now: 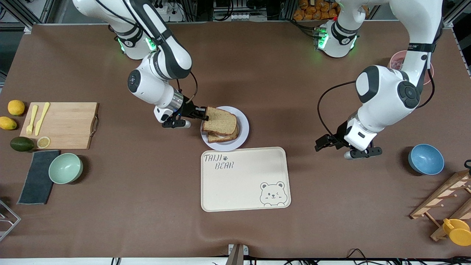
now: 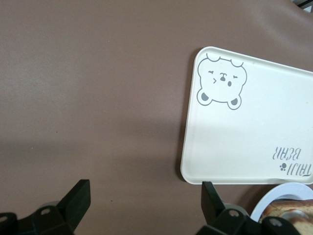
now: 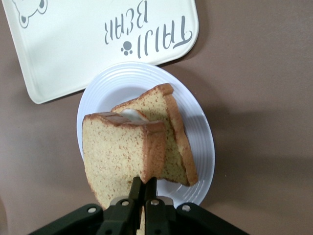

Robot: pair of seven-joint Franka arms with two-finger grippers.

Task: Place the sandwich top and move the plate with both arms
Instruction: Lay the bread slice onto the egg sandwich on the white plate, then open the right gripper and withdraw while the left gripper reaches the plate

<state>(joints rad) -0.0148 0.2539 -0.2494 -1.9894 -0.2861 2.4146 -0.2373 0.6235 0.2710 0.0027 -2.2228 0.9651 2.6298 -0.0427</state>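
Observation:
The sandwich top (image 1: 220,120) (image 3: 120,156), a tan bread slice with a brown crust, hangs just over the lower slice (image 1: 224,137) (image 3: 168,132) that lies on the pale plate (image 1: 243,127) (image 3: 200,142). A bit of white egg shows between the two slices. My right gripper (image 1: 205,113) (image 3: 144,186) is shut on the crust edge of the sandwich top, at the plate's rim toward the right arm's end. My left gripper (image 1: 329,144) (image 2: 144,200) hangs open and empty over bare table toward the left arm's end, beside the tray.
A cream bear-printed tray (image 1: 244,180) (image 2: 254,127) (image 3: 73,44) lies just nearer the front camera than the plate. A blue bowl (image 1: 425,159) and wooden rack (image 1: 445,198) sit at the left arm's end. Cutting board (image 1: 62,125), green bowl (image 1: 65,168), dark cloth (image 1: 36,176) and fruit lie at the right arm's end.

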